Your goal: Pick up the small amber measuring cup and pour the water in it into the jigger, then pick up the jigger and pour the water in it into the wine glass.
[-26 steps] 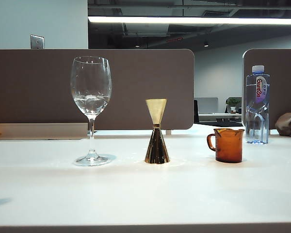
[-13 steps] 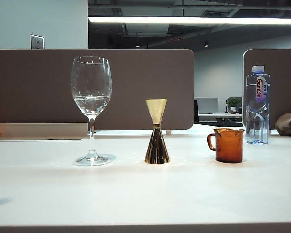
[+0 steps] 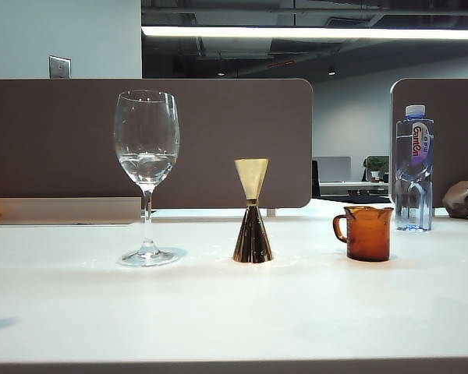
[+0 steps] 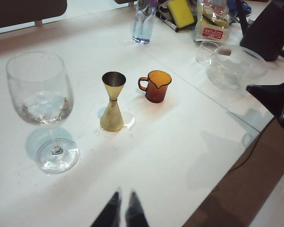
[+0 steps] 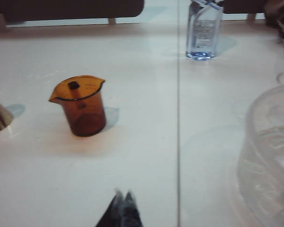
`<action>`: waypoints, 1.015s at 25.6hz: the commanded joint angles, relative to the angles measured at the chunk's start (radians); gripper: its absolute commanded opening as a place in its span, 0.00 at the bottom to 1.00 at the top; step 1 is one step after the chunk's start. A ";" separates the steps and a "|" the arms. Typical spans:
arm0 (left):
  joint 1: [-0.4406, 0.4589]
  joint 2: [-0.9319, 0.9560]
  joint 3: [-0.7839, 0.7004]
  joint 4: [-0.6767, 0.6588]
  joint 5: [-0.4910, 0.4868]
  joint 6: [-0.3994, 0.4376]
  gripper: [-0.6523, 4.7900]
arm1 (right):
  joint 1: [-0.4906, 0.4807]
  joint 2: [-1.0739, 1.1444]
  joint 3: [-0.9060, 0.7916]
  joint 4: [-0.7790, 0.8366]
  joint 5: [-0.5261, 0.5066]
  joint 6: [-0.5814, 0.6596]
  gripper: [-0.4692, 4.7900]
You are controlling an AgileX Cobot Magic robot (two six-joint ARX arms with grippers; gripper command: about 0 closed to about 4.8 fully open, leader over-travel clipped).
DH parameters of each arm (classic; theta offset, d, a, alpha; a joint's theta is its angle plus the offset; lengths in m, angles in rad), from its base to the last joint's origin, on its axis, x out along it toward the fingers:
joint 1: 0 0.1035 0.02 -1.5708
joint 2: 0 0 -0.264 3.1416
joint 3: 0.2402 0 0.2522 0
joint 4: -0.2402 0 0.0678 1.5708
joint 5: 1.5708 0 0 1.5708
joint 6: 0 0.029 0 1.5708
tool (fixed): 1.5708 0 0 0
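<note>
Small amber measuring cup [image 5: 80, 107] is my target; going outward from my right gripper [image 5: 123, 196], jaws pressed together and empty at the near edge, the cup stands upright ahead and to the left, well apart; lip toward the jigger [image 3: 252, 211], handle on that side too; left gripper [image 4: 124, 197] also closed, empty, facing the jigger and wine glass [image 3: 147, 176]; I judge the right arm nearer the cup.

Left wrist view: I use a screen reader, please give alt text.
Wine glass, gold jigger and amber measuring cup stand in a row on a white table; the shut left gripper hovers nearer the camera, holding nothing.
</note>
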 commanded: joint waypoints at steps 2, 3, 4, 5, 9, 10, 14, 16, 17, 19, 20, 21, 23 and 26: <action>0.000 0.000 0.002 0.013 0.000 0.001 0.17 | -0.068 0.001 -0.008 0.007 -0.001 0.002 0.08; 0.000 0.000 0.002 0.013 0.001 0.001 0.17 | -0.080 0.001 -0.008 0.007 -0.002 0.002 0.08; 0.000 0.000 0.002 0.013 0.000 0.001 0.17 | -0.084 0.001 -0.008 0.007 0.000 0.002 0.08; 0.000 0.000 0.002 0.013 0.001 0.001 0.17 | -0.087 0.001 -0.008 0.007 0.000 0.002 0.08; 0.000 -0.001 0.002 0.011 -0.002 0.024 0.17 | -0.088 0.001 -0.008 0.007 0.000 0.002 0.08; 0.001 -0.001 0.002 0.008 -0.004 0.060 0.17 | -0.088 0.001 -0.008 0.007 0.000 0.002 0.08; 0.001 -0.009 -0.004 0.047 -0.058 0.171 0.17 | -0.088 0.001 -0.008 0.007 0.000 0.002 0.08; 0.011 -0.032 -0.023 0.105 -0.088 0.290 0.17 | -0.088 0.001 -0.008 0.007 0.000 0.002 0.08; 0.023 -0.048 -0.042 0.150 -0.087 0.333 0.17 | -0.088 0.001 -0.008 0.007 0.000 0.002 0.08; 0.046 -0.078 -0.090 0.252 -0.071 0.359 0.17 | -0.088 0.001 -0.008 0.007 0.000 0.002 0.08; 0.064 -0.102 -0.129 0.325 -0.068 0.359 0.17 | -0.088 0.001 -0.008 0.007 -0.001 0.002 0.08; 0.084 -0.130 -0.175 0.395 -0.071 0.360 0.17 | -0.088 0.001 -0.008 0.007 0.000 0.002 0.08; 0.117 -0.180 -0.264 0.515 -0.086 0.357 0.17 | -0.088 0.001 -0.008 0.007 0.000 0.002 0.08; 0.177 -0.291 -0.472 0.784 -0.127 0.336 0.17 | -0.088 0.001 -0.008 0.007 0.000 0.002 0.08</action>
